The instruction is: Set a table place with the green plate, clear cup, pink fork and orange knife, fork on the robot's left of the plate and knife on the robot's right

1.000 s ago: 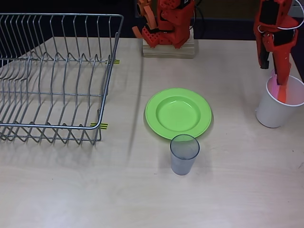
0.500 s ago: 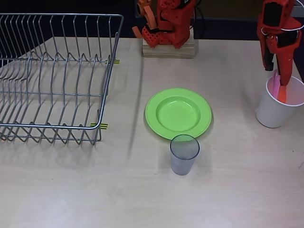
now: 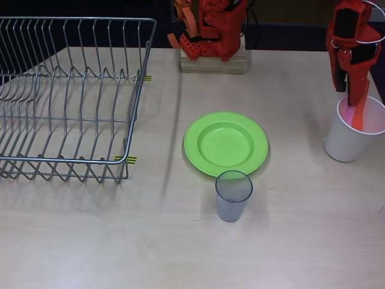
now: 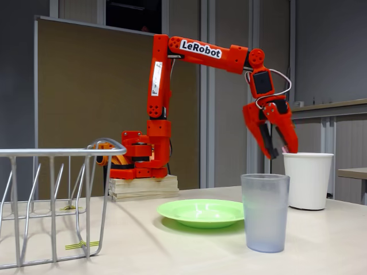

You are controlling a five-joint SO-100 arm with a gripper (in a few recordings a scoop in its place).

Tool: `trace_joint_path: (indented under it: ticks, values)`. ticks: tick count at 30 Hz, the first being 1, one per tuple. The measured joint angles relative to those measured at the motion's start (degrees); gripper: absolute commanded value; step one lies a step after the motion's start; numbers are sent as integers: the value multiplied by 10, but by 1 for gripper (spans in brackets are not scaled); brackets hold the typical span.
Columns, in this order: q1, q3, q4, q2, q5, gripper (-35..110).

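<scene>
at the upper right of the overhead view, the orange arm is reaching out from its wooden base [image 3: 213, 61] and pointing its gripper [image 3: 359, 114] straight down into the mouth of a white cup [image 3: 352, 141]. in the fixed view the gripper [image 4: 277, 149] is hanging just at the rim of that white cup [image 4: 308, 180] at the right of the frame, its two fingers standing a little spread, and i cannot tell whether anything is pinched between them. a pink glow is showing inside the white cup from above, with something orange-red at the finger's tip, but the fork and knife cannot be made out as shapes. at the centre of the overhead view the green plate [image 3: 225, 144] is lying flat on the pale table [image 3: 289, 241], and the clear cup [image 3: 233, 195] is standing upright just below it in the frame, near its rim. in the fixed view the clear cup [image 4: 264, 213] is sitting in front of the green plate [image 4: 200, 212], right of centre. a wire dish rack [image 3: 69, 99] is filling the upper left of the overhead view, well apart from the plate.
</scene>
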Motion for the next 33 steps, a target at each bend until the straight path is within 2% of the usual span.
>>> trace_joint_path:
  ticks: [5,11,15,23,33]
  values:
    - [4,1,-1,0,0,15]
    - [9,9,-15,0,-10,3]
    - [17,8,-16,1,-18,1]
    - [25,-7,-8,2,-43,0]
    - [42,-59,61,1,-68,0]
